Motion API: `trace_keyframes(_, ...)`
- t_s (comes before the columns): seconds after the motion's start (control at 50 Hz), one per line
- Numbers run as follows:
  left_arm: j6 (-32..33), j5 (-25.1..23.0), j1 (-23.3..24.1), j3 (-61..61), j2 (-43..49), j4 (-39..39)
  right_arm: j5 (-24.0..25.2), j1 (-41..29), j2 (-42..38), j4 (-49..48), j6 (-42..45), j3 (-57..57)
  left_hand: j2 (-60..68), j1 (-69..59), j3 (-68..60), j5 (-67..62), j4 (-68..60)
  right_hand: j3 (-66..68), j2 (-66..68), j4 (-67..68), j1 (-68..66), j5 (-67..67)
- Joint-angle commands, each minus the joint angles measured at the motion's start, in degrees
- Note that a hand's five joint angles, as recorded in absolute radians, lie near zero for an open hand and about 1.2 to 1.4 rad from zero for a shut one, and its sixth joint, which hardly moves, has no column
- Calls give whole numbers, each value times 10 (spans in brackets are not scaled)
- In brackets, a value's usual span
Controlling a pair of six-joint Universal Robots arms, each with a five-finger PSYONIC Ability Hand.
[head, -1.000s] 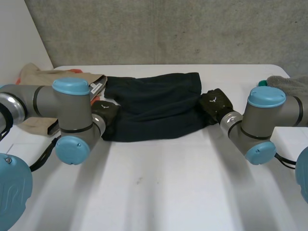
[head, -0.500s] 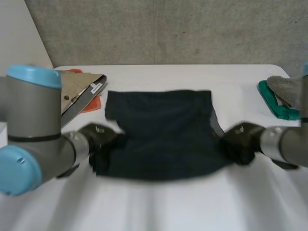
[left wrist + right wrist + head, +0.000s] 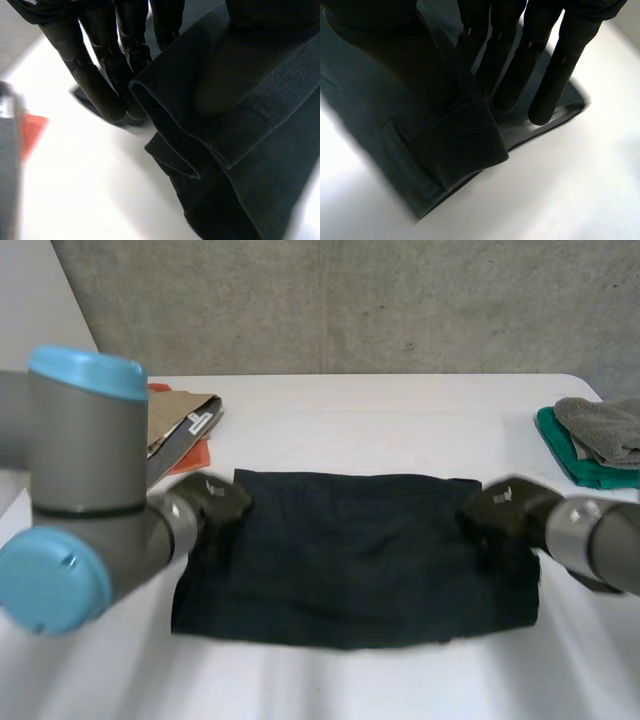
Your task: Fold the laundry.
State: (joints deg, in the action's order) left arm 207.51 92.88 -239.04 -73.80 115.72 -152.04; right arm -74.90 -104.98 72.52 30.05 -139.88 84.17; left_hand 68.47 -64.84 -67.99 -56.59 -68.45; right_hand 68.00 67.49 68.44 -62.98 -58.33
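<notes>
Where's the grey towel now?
In the head view, the grey towel lies on a green cloth at the right edge of the table, beyond the right hand.

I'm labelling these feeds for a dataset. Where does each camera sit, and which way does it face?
Head view: behind, between the arms, looking down at the table; both arms show.
Left wrist view: on that wrist, looking along the left hand, pinching an edge of the dark cloth.
Right wrist view: on that wrist, along the right hand, pinching the opposite edge.
All three share the dark cloth.
</notes>
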Motion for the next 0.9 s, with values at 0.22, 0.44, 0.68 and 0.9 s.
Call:
trace_keyframes(0.22, -68, 28, -42, 388, 284, -25, -150, -78, -238, -336, -74, -197, 115, -152, -120, -134, -115, 120, 125, 116, -170, -117)
trace_keyframes(0.44, -100, 51, -30, 435, 296, -49, -201, -100, -313, -400, -34, -250, -585, 548, 580, 566, 585, -580, -575, -584, 530, 583)
trace_keyframes(0.68, -82, 38, -18, 309, 187, -107, -221, -102, -259, -371, -60, -227, -585, 548, 580, 566, 585, -580, -575, -584, 530, 583)
trace_keyframes(0.9, 35, -10, -2, 339, 281, -174, -195, -96, -221, -310, -79, -162, -585, 548, 580, 566, 585, -580, -575, -584, 530, 583)
